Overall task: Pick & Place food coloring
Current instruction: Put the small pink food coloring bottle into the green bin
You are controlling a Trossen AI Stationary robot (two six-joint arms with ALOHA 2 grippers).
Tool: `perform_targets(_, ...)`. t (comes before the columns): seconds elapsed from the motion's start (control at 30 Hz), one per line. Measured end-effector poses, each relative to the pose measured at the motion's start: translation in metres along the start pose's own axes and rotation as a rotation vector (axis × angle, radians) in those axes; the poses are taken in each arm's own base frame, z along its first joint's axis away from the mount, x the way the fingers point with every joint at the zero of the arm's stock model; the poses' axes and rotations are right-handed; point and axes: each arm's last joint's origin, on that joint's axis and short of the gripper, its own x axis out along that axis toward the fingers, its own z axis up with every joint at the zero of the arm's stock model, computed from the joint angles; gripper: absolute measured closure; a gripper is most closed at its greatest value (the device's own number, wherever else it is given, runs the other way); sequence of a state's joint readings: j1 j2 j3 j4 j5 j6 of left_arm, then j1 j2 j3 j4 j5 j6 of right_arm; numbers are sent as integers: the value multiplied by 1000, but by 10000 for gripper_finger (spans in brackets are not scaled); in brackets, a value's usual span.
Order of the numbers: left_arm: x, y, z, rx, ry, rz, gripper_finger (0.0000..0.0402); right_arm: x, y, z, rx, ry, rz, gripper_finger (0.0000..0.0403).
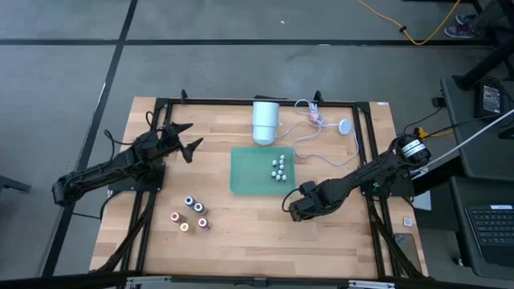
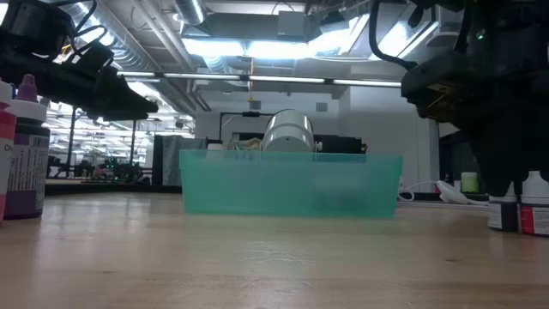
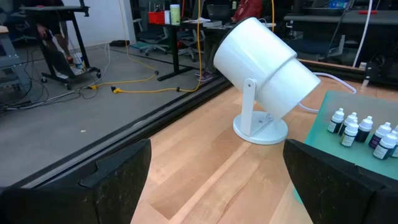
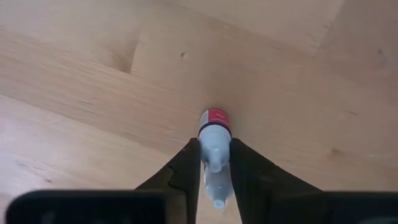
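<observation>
Dark right gripper (image 4: 214, 177) low over the wooden table (image 1: 257, 233), beside the green tray (image 1: 245, 172), fingers clamped on a small red-labelled food coloring bottle (image 4: 213, 134). Left gripper (image 1: 186, 138) spread open, raised near the white cylinder (image 1: 265, 120). Several white-capped bottles (image 1: 279, 167) upright inside the tray; five more (image 1: 191, 214) standing on bare wood.

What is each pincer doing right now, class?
Left pincer: open, empty, near the white lamp.
Right pincer: shut on a small food coloring bottle, right of the green tray.
</observation>
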State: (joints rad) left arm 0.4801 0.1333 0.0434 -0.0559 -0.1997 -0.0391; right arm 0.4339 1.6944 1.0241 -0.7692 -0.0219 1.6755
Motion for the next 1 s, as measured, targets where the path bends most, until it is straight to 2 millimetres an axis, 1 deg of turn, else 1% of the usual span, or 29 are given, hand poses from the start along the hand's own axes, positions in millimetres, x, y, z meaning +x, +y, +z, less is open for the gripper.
perform_targets(0.17,0,0,0,0,0,0,41,-1,0,0,-29,-1,2,340)
perform_targets(0.3,0,0,0,0,0,0,41,-2,1,0,-48,-2,-3,337)
perform_targets(0.37,0,0,0,0,0,0,41,-7,2,0,-84,-3,-10,335)
perform_targets(0.53,0,0,0,0,0,0,41,-28,11,3,-214,-3,-26,340)
perform_targets(0.7,0,0,0,0,0,0,41,-55,25,13,-353,-1,-6,337)
perform_targets(0.9,0,0,0,0,0,0,41,-90,35,32,-463,-12,7,340)
perform_targets(1.0,0,0,0,0,0,0,41,-103,40,46,-515,-27,25,339)
